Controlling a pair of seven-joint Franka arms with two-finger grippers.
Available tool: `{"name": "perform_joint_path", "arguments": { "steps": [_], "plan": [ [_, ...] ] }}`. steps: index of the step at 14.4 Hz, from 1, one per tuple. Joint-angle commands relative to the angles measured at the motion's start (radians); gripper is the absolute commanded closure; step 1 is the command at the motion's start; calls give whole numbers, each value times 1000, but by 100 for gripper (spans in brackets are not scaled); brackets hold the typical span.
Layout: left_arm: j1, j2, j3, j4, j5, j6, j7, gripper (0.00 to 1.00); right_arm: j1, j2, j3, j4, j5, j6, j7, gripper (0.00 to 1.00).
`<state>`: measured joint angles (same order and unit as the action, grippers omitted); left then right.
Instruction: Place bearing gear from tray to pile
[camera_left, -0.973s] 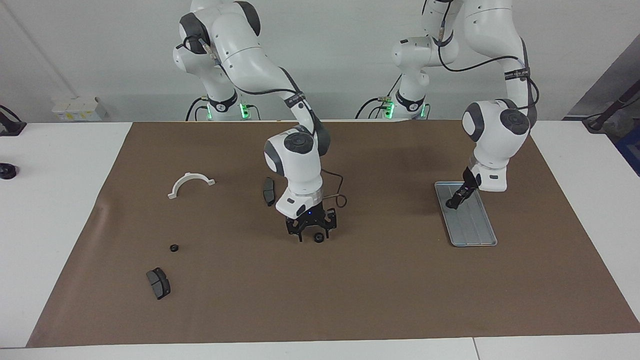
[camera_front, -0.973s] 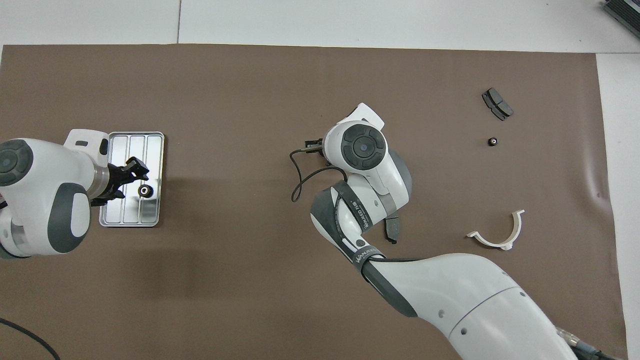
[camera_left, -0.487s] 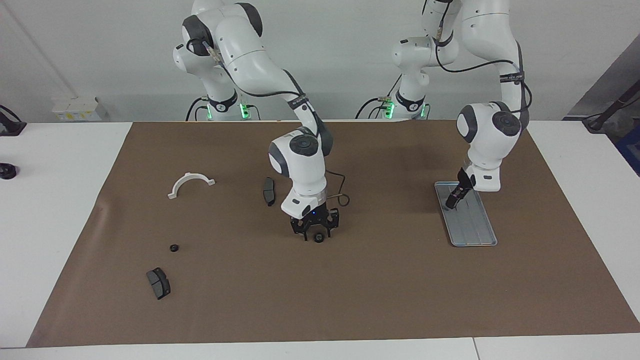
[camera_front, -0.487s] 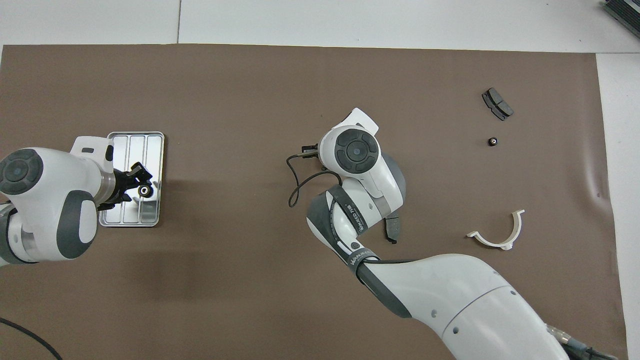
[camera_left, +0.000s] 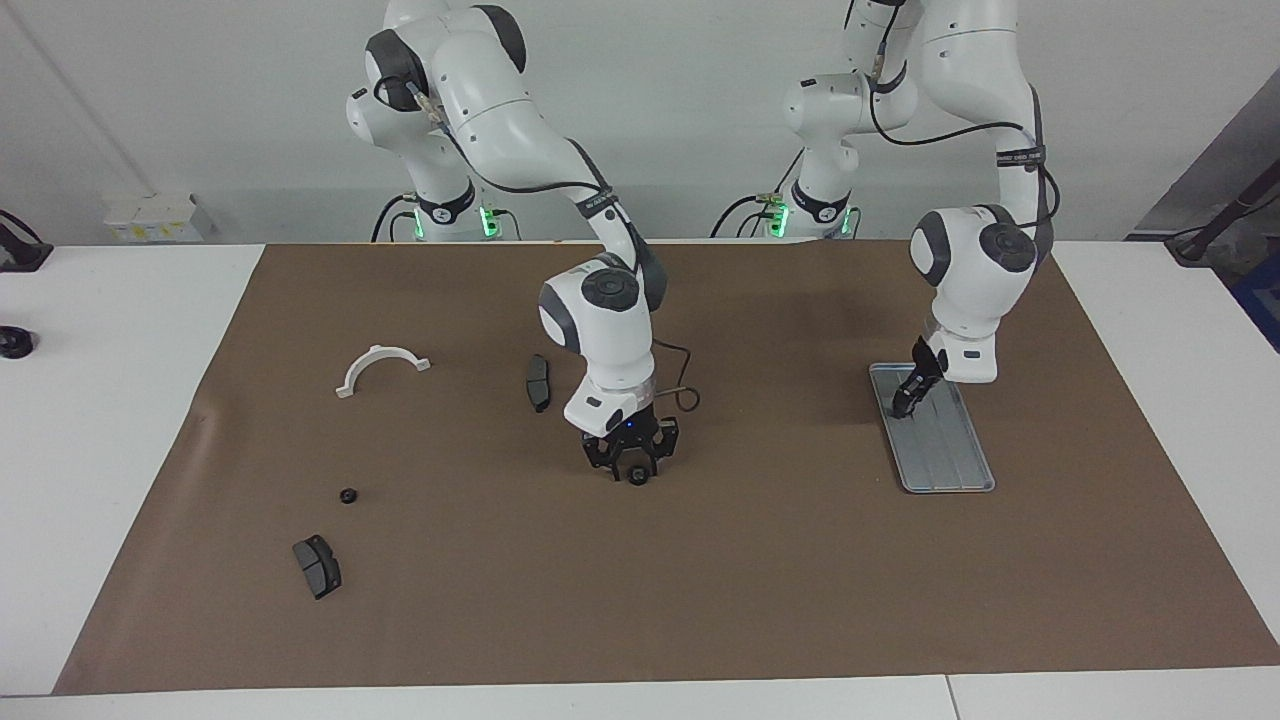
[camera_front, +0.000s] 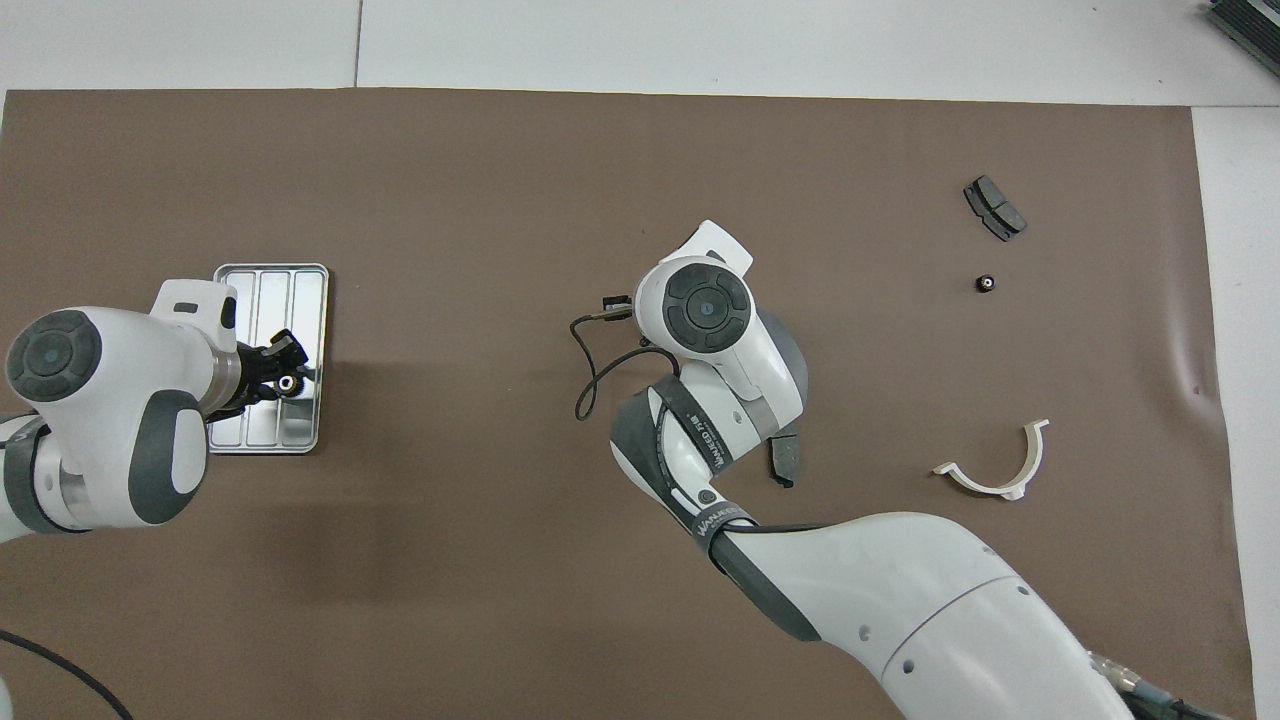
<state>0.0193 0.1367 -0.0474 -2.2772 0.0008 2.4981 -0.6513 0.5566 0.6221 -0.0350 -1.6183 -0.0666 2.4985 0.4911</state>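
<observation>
The silver tray (camera_left: 950, 460) (camera_front: 270, 290) lies toward the left arm's end of the mat. A small black bearing gear (camera_front: 287, 382) sits on it, and my left gripper (camera_left: 903, 408) (camera_front: 283, 374) is down at that gear. At the middle of the mat my right gripper (camera_left: 634, 470) is shut on another bearing gear (camera_left: 636, 477) that rests on the mat. In the overhead view the right wrist hides both. The pile is a loose scatter: a white half-ring bracket (camera_left: 380, 365) (camera_front: 1000, 470) and a dark brake pad (camera_left: 317, 565) (camera_front: 993, 207).
A third small gear (camera_left: 347, 495) (camera_front: 985, 283) lies on the mat between the bracket and that pad. Another brake pad (camera_left: 538, 382) (camera_front: 783, 460) lies beside the right wrist, nearer the robots. A black cable (camera_left: 685, 395) loops off that wrist.
Both grippers have closed in. The right one shifted slightly and lowered over the gear on the mat. The left one shifted slightly at its gear on the tray.
</observation>
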Motion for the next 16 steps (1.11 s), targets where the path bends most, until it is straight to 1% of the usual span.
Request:
{"name": "perform_joint_path", "arguments": {
  "steps": [1, 3, 4, 5, 6, 7, 9, 11, 13, 14, 15, 16],
  "plan": [
    [-9, -3, 3, -22, -10, 30, -5, 53, -15, 5, 9, -8, -13, -1, 1, 99],
    [-9, -3, 3, -22, -10, 28, -4, 53, -24, 4, 0, 24, -13, -53, -47, 100],
    [-9, -3, 3, -27, -10, 30, -2, 59, -52, 5, 0, 47, -12, -88, -95, 100],
    [-7, -3, 3, -30, -10, 30, -1, 69, -79, 2, 1, 55, -12, -108, -135, 100],
    [-7, -5, 3, -30, -8, 34, 4, 88, -114, -1, 4, 61, -10, -124, -170, 100],
    [-7, -5, 3, -28, -8, 33, 21, 100, -150, -13, 6, 63, -10, -145, -218, 100],
    [-9, -3, 3, -7, -8, 13, 53, 100, -208, -42, 6, 63, 1, -190, -326, 100],
    [-12, -2, 3, 57, -7, -78, 70, 100, -273, -67, 6, 63, 1, -230, -426, 100],
    [-21, -2, -3, 167, -7, -213, 85, 100, -328, -76, 7, 63, 5, -256, -514, 100],
    [-50, 4, -3, 241, -7, -287, 85, 100, -358, -76, 7, 61, 5, -256, -558, 100],
    [-74, 26, -3, 310, -7, -342, 78, 100, -391, -74, 9, 58, 7, -242, -624, 100],
    [-109, 38, -3, 359, -7, -369, 73, 100, -412, -74, 9, 58, 7, -241, -669, 100]
  ]
}}
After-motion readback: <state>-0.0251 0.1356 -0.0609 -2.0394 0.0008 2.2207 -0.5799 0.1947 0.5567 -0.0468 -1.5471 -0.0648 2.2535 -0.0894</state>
